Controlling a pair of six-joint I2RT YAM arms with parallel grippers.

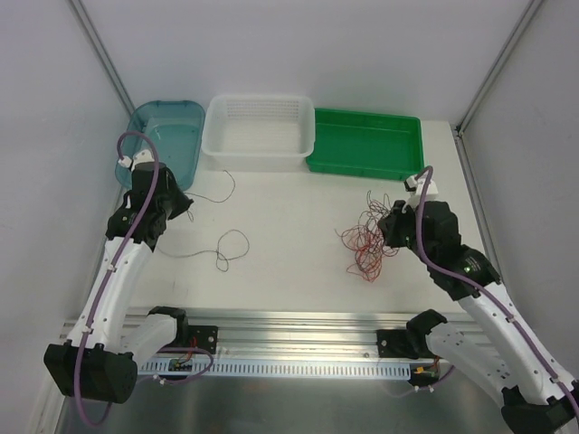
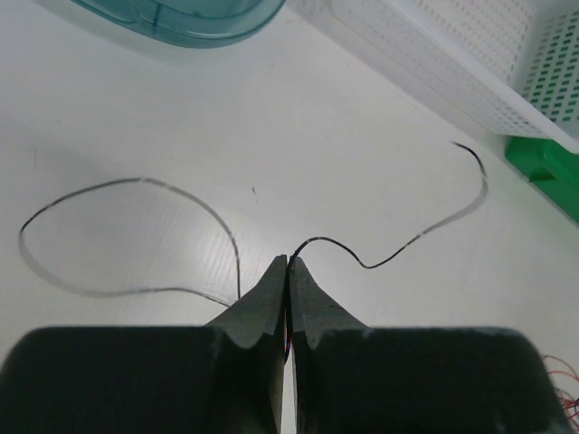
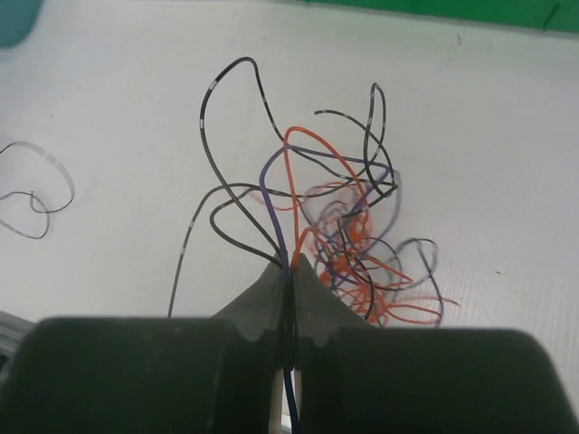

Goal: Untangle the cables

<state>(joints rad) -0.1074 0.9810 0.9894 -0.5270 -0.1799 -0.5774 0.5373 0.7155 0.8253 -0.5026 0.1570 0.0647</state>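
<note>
Both grippers are clenched, left gripper (image 2: 288,261) on a lone black cable (image 2: 366,265), right gripper (image 3: 288,268) on the tangle (image 3: 348,231) right of the middle of the desk (image 1: 289,271), where pulling may tighten knots.

Robotics lab test cell. White table (image 1: 289,226) boxed in by plain white panels, aluminium post (image 1: 99,50) at corner. Left arm (image 1: 122,271), right arm (image 1: 488,298) bolted to aluminium rail (image 1: 308,318). Teal tub (image 1: 172,136), white perforated basket (image 1: 260,136), green tray (image 1: 362,145) along far edge.

No legible text or markings
</note>
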